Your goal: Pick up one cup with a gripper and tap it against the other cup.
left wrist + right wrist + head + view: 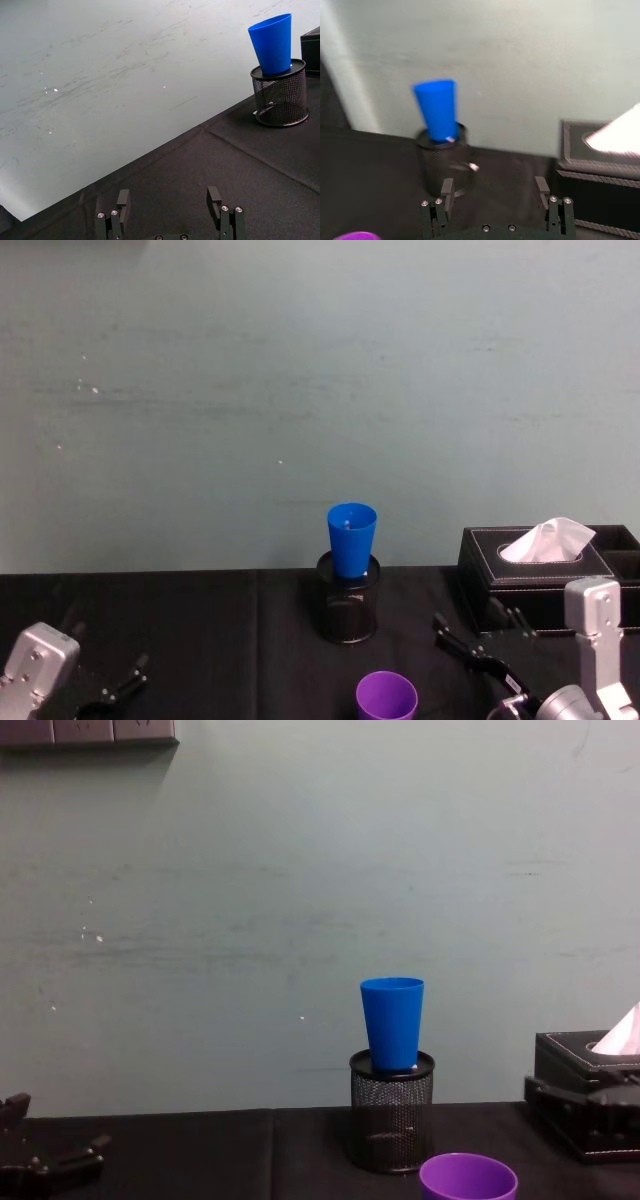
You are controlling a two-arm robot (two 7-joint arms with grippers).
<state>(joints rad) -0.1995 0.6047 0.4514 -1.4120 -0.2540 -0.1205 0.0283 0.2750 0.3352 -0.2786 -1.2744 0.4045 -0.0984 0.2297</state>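
Fingers of the right gripper (pixel 493 192) show spread and empty in its wrist view, aimed at the blue cup (pixel 437 111) standing upright on top of the black mesh pen holder (pixel 441 160); the head view shows that gripper low at the right, near the tissue box (pixel 545 575). The purple cup (pixel 386 698) stands upright on the black surface (pixel 200 630) in front of the holder, cut off by the bottom edge in both the head and chest views. The left gripper (pixel 169 200) hangs low at the left with its 2 fingers released, well apart from both cups.
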